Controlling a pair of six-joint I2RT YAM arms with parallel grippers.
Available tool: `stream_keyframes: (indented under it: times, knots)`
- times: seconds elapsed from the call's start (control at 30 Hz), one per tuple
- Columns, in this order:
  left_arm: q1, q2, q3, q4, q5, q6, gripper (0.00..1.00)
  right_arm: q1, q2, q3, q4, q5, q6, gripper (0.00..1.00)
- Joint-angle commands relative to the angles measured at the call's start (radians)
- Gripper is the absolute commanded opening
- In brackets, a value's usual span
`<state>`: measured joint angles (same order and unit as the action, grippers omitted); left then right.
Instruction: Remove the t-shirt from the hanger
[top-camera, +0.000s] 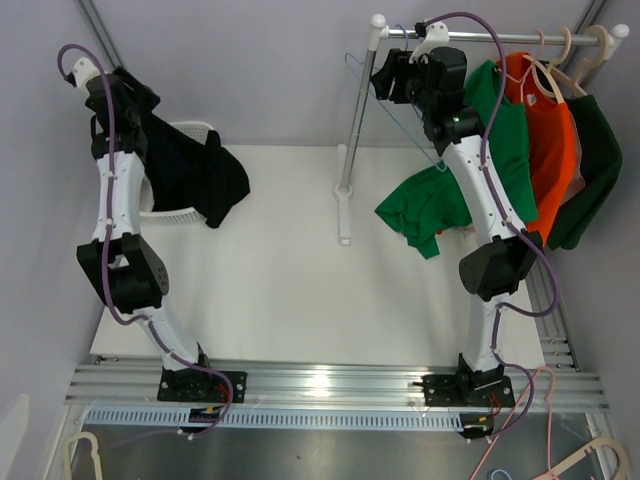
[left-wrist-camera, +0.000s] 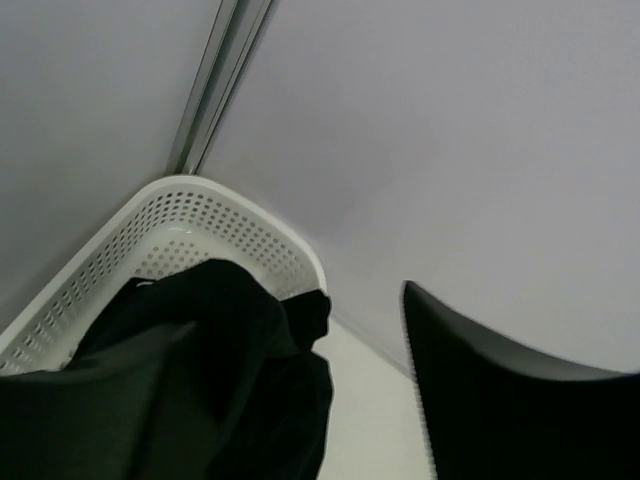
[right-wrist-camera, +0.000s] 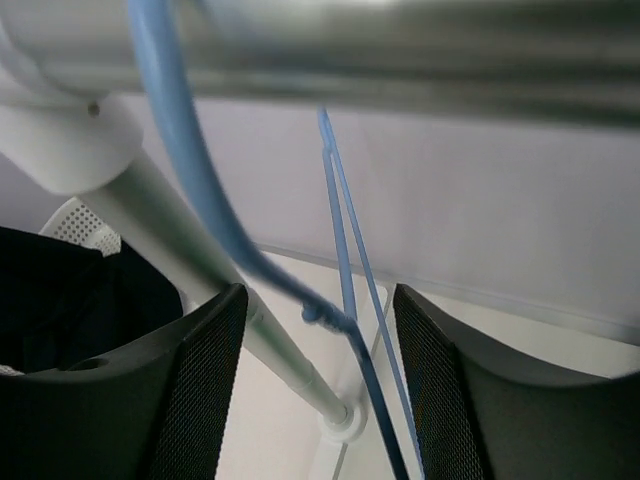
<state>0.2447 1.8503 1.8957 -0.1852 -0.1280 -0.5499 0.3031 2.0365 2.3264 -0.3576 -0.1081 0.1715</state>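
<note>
Nearest you, the aluminium rails (top-camera: 330, 385) carry both arm bases, and a pale spare hanger (top-camera: 592, 460) lies below them at the right corner. Beyond them the white desk (top-camera: 280, 270) runs back to a plain grey wall (top-camera: 260, 60). On your left the arm stands tall over a white perforated basket (left-wrist-camera: 200, 215) at the desk's far left edge. A black garment (top-camera: 205, 175) spills over the basket's rim toward the middle. In the wrist view the left fingers (left-wrist-camera: 500, 400) are apart, not clamped on it. On your right, the green t-shirt (top-camera: 425, 212) lies bunched low near the rack's upright post (top-camera: 357, 120), just left of the right forearm. That forearm crosses in front of more green cloth, and whether it is the same shirt is hard to say from above. Farther back, the right fingers (right-wrist-camera: 200, 400) are apart just under the rod (top-camera: 530, 37), with the hook of the blue hanger (right-wrist-camera: 190, 170) passing between them. An orange shirt (top-camera: 550, 150) and a dark green shirt (top-camera: 595, 175) hang further right on the rod.
</note>
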Motion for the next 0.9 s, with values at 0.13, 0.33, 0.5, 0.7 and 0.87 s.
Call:
stream_keyframes:
  times: [0.13, 0.33, 0.5, 0.7, 0.87]
  knots:
    - [-0.044, 0.091, 0.086, -0.198, -0.038, 0.094, 0.86, 0.008, -0.142, -0.084, -0.003, -0.001, -0.015, 0.68]
    - [-0.093, 0.207, 0.232, -0.42, -0.036, 0.168, 0.99, -0.001, -0.226, -0.159, 0.011, 0.01, -0.004, 0.8]
    - [-0.13, 0.288, 0.338, -0.554, -0.051, 0.234, 0.99, -0.005, -0.285, -0.212, 0.014, 0.005, -0.006, 0.84]
    - [-0.128, 0.372, 0.358, -0.649, -0.012, 0.246, 1.0, -0.022, -0.39, -0.353, 0.049, -0.01, 0.011, 0.84]
    - [-0.09, 0.449, 0.495, -0.831, -0.057, 0.185, 0.99, -0.044, -0.447, -0.421, 0.069, -0.024, 0.017, 0.85]
